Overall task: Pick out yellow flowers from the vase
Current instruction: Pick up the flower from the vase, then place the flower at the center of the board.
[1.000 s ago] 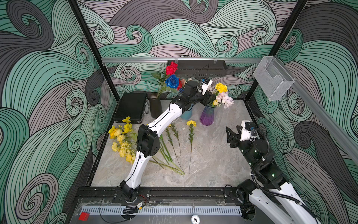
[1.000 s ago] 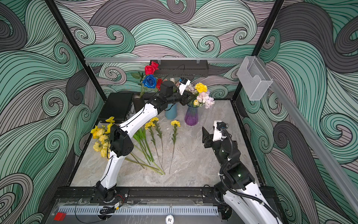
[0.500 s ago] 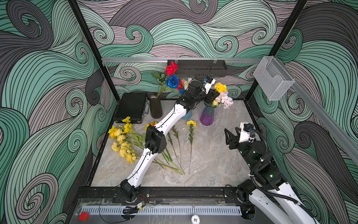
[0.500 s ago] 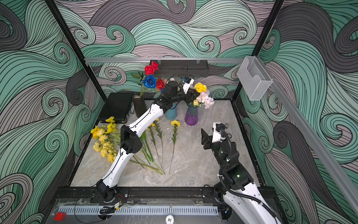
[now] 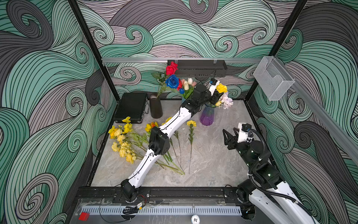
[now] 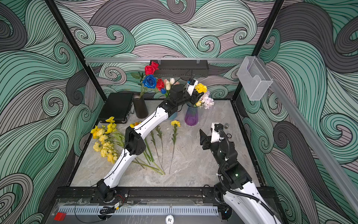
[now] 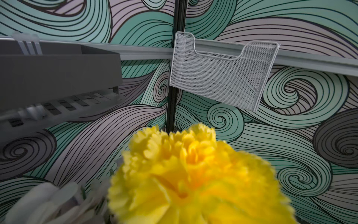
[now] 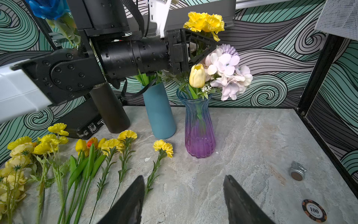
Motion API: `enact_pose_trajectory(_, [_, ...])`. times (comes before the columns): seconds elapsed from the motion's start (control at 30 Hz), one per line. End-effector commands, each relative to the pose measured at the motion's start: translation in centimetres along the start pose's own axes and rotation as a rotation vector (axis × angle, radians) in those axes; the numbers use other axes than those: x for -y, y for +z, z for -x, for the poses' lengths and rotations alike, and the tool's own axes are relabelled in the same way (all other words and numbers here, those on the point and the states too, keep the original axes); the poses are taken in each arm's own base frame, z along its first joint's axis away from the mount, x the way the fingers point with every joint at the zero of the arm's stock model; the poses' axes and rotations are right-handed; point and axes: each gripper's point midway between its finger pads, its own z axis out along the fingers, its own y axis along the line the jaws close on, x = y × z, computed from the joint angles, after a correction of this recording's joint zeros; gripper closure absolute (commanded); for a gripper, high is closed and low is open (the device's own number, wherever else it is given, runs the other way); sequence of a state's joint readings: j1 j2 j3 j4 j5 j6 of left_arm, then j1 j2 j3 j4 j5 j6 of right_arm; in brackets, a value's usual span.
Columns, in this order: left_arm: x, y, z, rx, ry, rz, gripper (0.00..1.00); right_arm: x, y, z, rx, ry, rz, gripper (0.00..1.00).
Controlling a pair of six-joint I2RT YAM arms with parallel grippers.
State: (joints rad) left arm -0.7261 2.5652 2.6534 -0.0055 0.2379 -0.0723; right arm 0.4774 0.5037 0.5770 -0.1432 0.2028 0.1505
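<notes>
Many yellow flowers (image 5: 120,138) lie on the table (image 5: 213,164), but a carnation (image 8: 203,21) and a tulip (image 8: 196,75) are still in the vase (image 8: 199,139); left gripper (image 8: 212,46) sits at the carnation stem, grip undeterminable, right gripper (image 8: 184,178) hovers spread and empty.

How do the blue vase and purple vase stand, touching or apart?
Apart: the right wrist view shows bare table between blue vase and purple vase.

Both top views look steeply down from the front over the whole counter (image 5: 213,164), nearly alike. The left wrist camera sits close to a yellow carnation (image 7: 193,174), facing the mesh holder (image 7: 219,77). The right wrist camera looks low across the counter toward the purple vase (image 8: 199,139).
</notes>
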Motion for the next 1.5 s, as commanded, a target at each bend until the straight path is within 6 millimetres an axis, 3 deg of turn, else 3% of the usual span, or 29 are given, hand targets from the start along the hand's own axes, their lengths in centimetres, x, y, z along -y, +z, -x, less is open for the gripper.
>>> enact_pose_trajectory(0.0, [-0.3,0.3,2.3,0.102,-0.002,0.028,0.62,-0.2,0.2,0.3,0.018,0.026,0.013,0.36])
enact_pose_trajectory(0.3, [0.5,-0.8,5.3,0.144,0.009,0.009,0.73,-0.7,0.7,0.8,0.018,0.027,0.033,0.36])
enact_pose_trajectory(0.73, [2.1,-4.1,11.1,0.183,0.016,-0.013,0.79,-2.1,3.7,0.9,-0.016,0.029,0.074,0.36])
enact_pose_trajectory(0.93, [2.5,-5.5,12.9,0.197,0.022,-0.013,0.79,-2.6,5.1,2.0,0.016,0.009,0.085,0.37])
enact_pose_trajectory(1.17, [3.0,-7.0,14.2,0.203,0.025,-0.02,0.8,-5.4,8.1,4.5,0.139,-0.107,0.197,0.42])
enact_pose_trajectory(1.3, [3.3,-7.9,14.6,0.197,0.024,-0.021,0.8,-6.9,10.0,4.8,0.207,-0.206,0.256,0.42])
enact_pose_trajectory(1.47, [3.5,-8.7,14.8,0.196,0.03,-0.021,0.8,-6.8,12.5,5.7,0.303,-0.306,0.235,0.42])
